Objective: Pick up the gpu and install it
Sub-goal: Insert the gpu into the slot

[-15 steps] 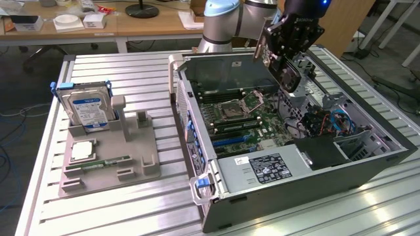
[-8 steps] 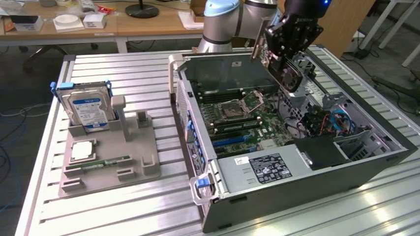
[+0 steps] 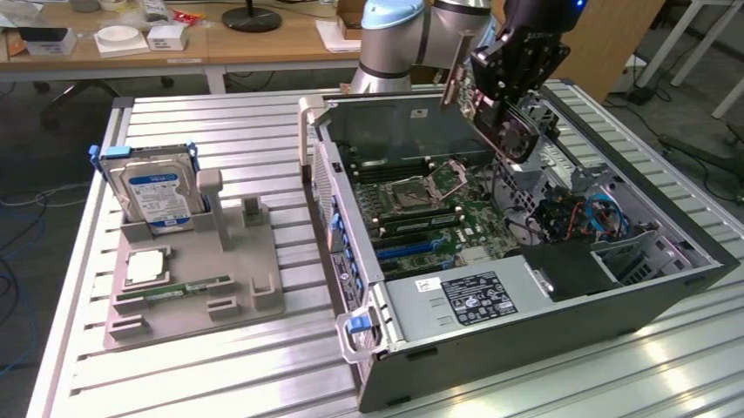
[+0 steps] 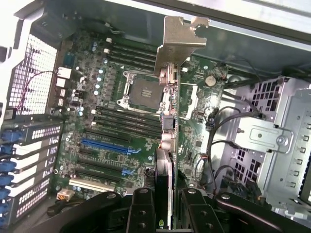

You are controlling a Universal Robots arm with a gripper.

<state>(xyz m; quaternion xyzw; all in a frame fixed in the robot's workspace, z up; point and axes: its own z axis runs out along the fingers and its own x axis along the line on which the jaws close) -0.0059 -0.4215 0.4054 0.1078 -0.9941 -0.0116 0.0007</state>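
Observation:
My gripper (image 3: 508, 103) hangs over the open computer case (image 3: 524, 348), shut on the gpu (image 3: 515, 132), a thin dark card held tilted above the motherboard (image 3: 433, 207). Its silvery bracket (image 3: 449, 71) points toward the case's back wall. In the wrist view the gpu (image 4: 165, 145) is edge-on between the black fingers (image 4: 141, 208), with the bracket (image 4: 178, 41) at its far end. Below it lie the CPU socket (image 4: 145, 92) and the blue expansion slot (image 4: 108, 145). The card is clear of the board and touches no slot.
On the exterior view's left, a grey fixture (image 3: 192, 261) carries the blue-labelled hard drive (image 3: 157, 196), a CPU chip (image 3: 148, 266) and a green memory stick (image 3: 186, 287). Inside the case are the power supply (image 3: 465, 300), loose cables (image 3: 593, 218) and a metal drive cage (image 4: 272, 141).

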